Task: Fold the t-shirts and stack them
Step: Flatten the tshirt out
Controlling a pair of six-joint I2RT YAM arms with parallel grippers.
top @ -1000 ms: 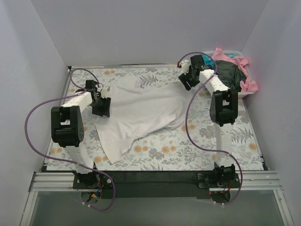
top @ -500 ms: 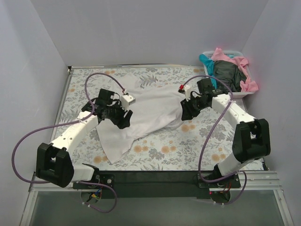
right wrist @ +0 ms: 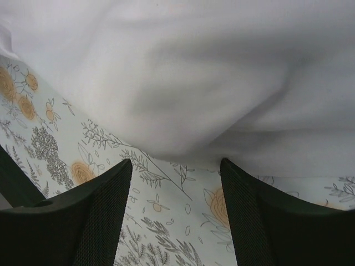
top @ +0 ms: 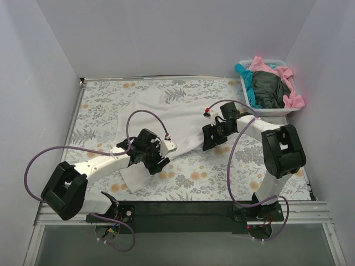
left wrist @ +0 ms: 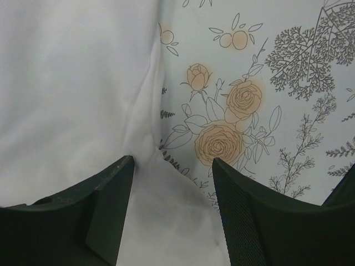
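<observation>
The large white t-shirt (top: 172,119) lies spread and rumpled on the printed sheet in the middle of the table. My left gripper (top: 160,164) is open, low over the shirt's near hem edge; the white cloth (left wrist: 83,100) lies between and beyond its fingers. My right gripper (top: 209,138) is open, just off the shirt's right edge; the white fold (right wrist: 183,83) lies just ahead of its fingers, with only sheet between them. Pink (top: 291,101), teal (top: 245,75) and dark grey-green (top: 269,88) shirts are piled in the basket at the back right.
The white plastic basket (top: 266,111) stands at the back right corner. The fern-and-orange-flower sheet (top: 249,160) covers the table. White walls close in the left, back and right. Purple cables loop from both arms.
Both arms have swung toward the near middle. My left gripper moved from the shirt's left side to its near hem. My right gripper moved from near the basket to the shirt's right edge.
</observation>
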